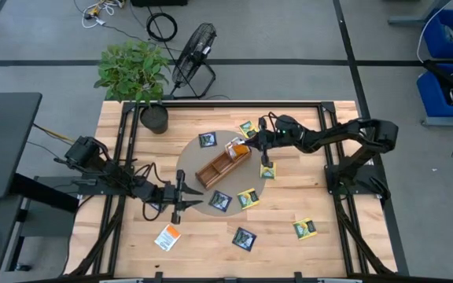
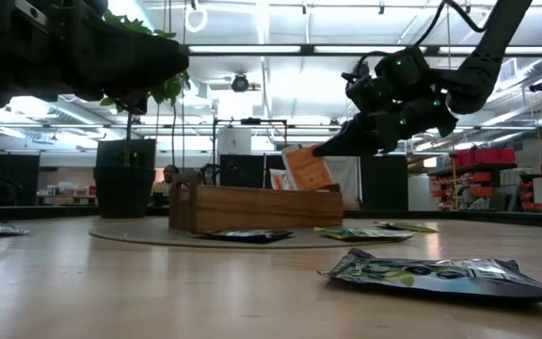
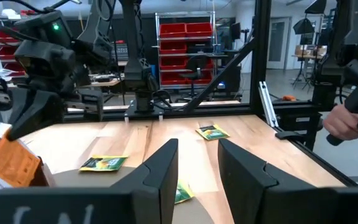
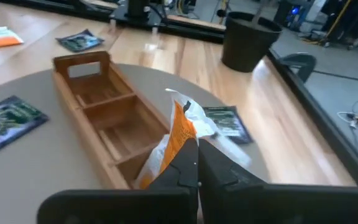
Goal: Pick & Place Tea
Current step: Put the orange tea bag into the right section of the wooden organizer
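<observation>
My right gripper is shut on an orange-and-white tea packet and hangs over the right end of the long wooden tray, which lies on a round mat. Other packets lie flat around the tray: navy ones, yellow-green ones and one more orange-and-white. My left gripper waits open at the mat's left near edge, touching nothing. My right gripper pinches the orange-and-white packet by its upper edge between the two fingers, slanting down from the table's right. The packet hangs tilted below the fingers, and its lower end is at the tray's rim. I cannot tell whether it touches the tray.
A potted plant stands at the table's far left, and a dark frame rail runs along the far edge. A person's hand shows beyond the table's side. Bare wood lies between the scattered packets near the front edge.
</observation>
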